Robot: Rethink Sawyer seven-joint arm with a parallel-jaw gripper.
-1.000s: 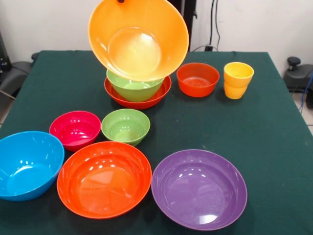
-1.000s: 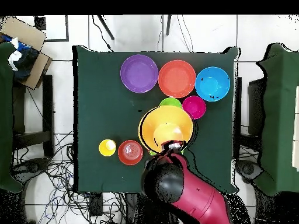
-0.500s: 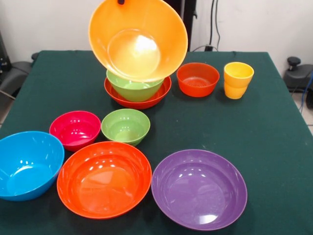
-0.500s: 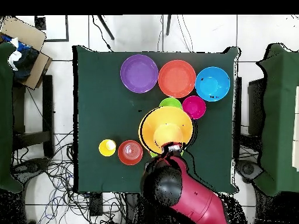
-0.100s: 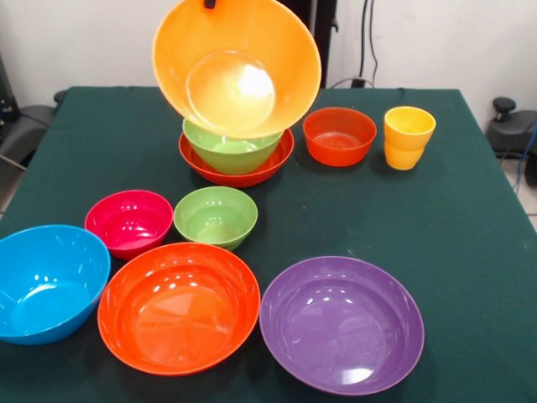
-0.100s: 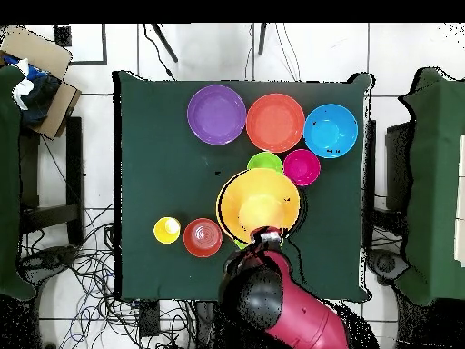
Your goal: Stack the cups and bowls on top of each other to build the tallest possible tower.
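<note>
A large orange bowl (image 5: 237, 65) hangs tilted with its opening facing the front view, its lower rim just over a lime green bowl (image 5: 231, 153). That green bowl sits nested in a wide red-orange bowl (image 5: 273, 159). My gripper (image 5: 208, 3) shows only as a black tip at the orange bowl's far rim and is shut on it. In the overhead view the gripper (image 6: 266, 235) meets the orange bowl (image 6: 259, 202) at its edge nearest the arm. A yellow cup (image 5: 409, 137) stands upright beside a small red-orange bowl (image 5: 339, 135).
On the green table (image 5: 470, 227) lie a small lime green bowl (image 5: 216, 216), a magenta bowl (image 5: 129, 222), a blue bowl (image 5: 49, 281), a big red-orange bowl (image 5: 179, 306) and a purple bowl (image 5: 341, 323), all upright along the near side.
The orange bowl has barely moved. The arm's body has shifted a little in the overhead view. Everything on the table stays put.
</note>
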